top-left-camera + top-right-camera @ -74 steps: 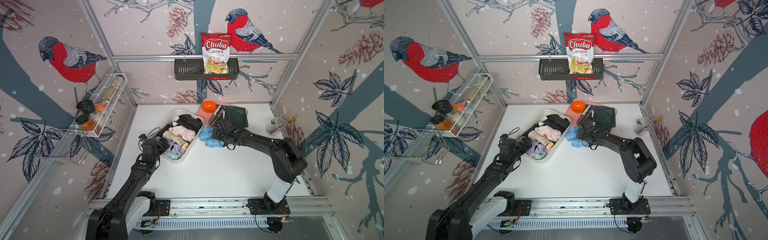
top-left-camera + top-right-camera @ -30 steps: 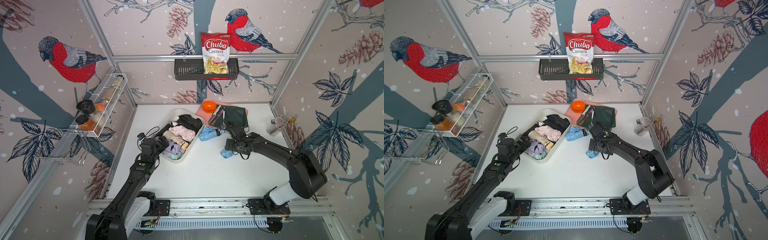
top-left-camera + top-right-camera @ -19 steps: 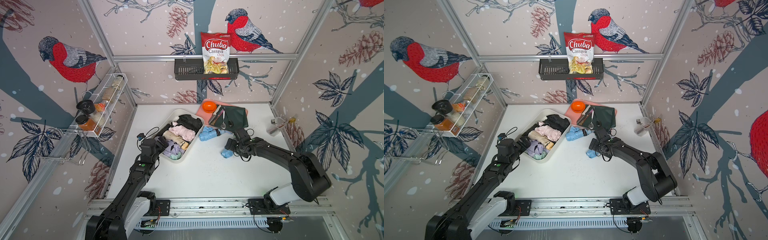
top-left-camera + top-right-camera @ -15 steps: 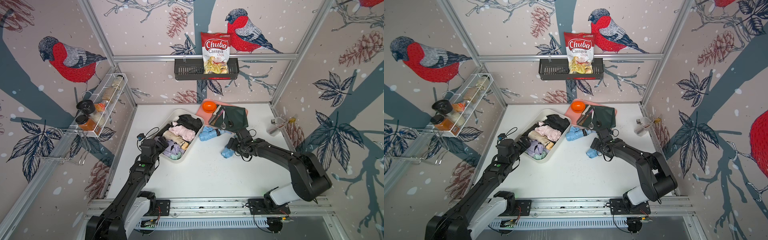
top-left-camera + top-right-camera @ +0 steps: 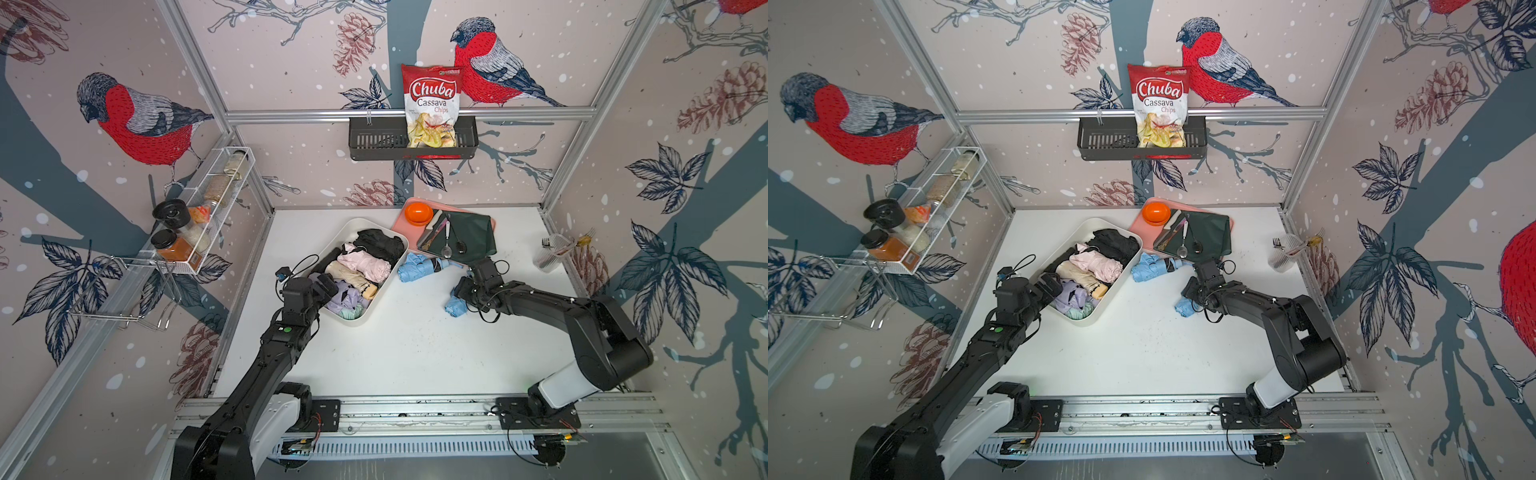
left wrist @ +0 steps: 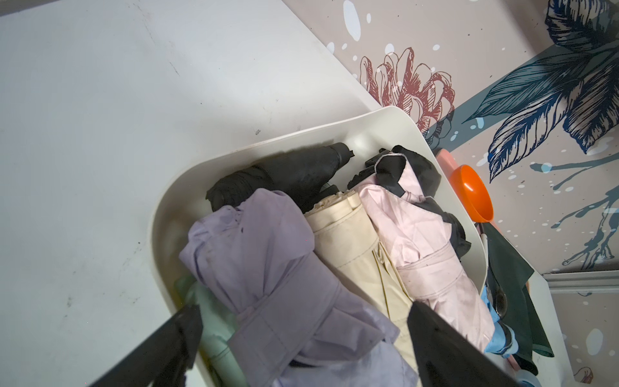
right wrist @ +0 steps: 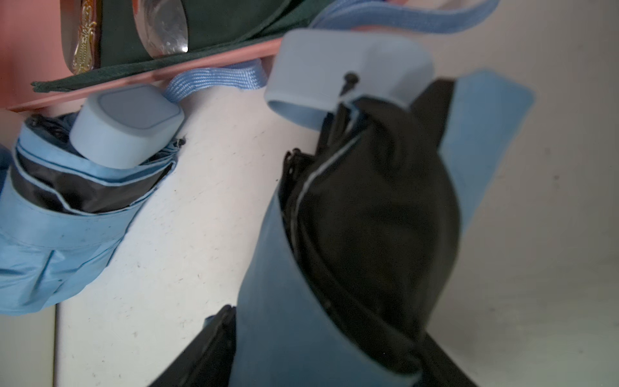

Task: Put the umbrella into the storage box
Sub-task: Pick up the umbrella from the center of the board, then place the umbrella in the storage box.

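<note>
A folded light-blue umbrella (image 5: 454, 306) (image 5: 1185, 307) lies on the white table, right of the storage box. My right gripper (image 5: 460, 296) (image 5: 1191, 296) is low over it. In the right wrist view its black fingers are on both sides of the umbrella (image 7: 301, 284), and the gripper (image 7: 330, 325) is still closing on it. The cream-white storage box (image 5: 354, 318) (image 5: 1084, 319) (image 6: 160, 214) holds several folded umbrellas. My left gripper (image 5: 328, 286) (image 5: 1052, 286) (image 6: 303, 310) hangs open over the box's near end, above a lilac umbrella (image 6: 268, 268).
A second blue umbrella (image 5: 417, 268) (image 7: 67, 217) lies between the box and the pink tray (image 5: 405, 226). The tray carries an orange bowl (image 5: 418, 212) and a green cloth (image 5: 478, 237) with spoons. A clear cup of forks (image 5: 552, 253) stands far right.
My right gripper's jaws are closing in from wide open onto the blue umbrella, shifting slightly over it. The left arm has not moved.
</note>
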`<action>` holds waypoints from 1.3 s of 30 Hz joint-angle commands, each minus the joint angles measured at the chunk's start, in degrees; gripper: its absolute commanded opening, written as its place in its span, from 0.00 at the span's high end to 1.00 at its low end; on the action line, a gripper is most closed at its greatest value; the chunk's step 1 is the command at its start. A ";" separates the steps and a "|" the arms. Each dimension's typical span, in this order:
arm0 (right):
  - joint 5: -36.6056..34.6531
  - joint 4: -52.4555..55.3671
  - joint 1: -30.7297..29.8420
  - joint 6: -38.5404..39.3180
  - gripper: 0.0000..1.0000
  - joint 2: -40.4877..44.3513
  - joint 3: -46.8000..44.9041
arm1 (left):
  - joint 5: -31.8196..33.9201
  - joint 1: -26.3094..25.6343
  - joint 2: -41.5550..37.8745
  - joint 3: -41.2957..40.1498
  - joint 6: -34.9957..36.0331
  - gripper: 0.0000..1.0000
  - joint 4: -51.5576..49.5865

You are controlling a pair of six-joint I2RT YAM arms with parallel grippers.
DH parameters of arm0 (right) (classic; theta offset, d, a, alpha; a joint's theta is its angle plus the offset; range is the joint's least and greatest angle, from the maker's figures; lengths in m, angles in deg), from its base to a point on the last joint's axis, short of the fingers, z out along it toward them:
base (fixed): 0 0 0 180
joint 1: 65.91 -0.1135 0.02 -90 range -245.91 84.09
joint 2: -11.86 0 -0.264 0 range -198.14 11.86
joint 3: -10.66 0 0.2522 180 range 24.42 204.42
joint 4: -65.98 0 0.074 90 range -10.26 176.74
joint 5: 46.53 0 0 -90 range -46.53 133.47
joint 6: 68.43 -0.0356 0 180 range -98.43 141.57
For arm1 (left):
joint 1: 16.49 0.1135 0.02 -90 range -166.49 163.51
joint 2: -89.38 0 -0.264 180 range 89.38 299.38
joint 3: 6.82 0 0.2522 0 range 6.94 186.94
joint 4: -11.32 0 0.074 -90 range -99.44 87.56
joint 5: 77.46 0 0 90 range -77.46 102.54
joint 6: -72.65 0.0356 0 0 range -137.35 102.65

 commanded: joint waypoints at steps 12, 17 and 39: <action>-3.14 7.14 -0.44 14.10 0.67 3.14 3.35 | 0.82 -0.08 0.46 -0.81 -0.75 0.01 3.36; -3.75 9.46 -0.39 20.17 0.70 6.75 5.30 | 0.83 -0.08 0.91 -0.81 -0.70 0.01 3.66; 30.42 7.38 -1.26 57.45 0.71 -12.04 41.25 | 0.02 -0.08 1.87 -0.74 -0.40 0.01 3.95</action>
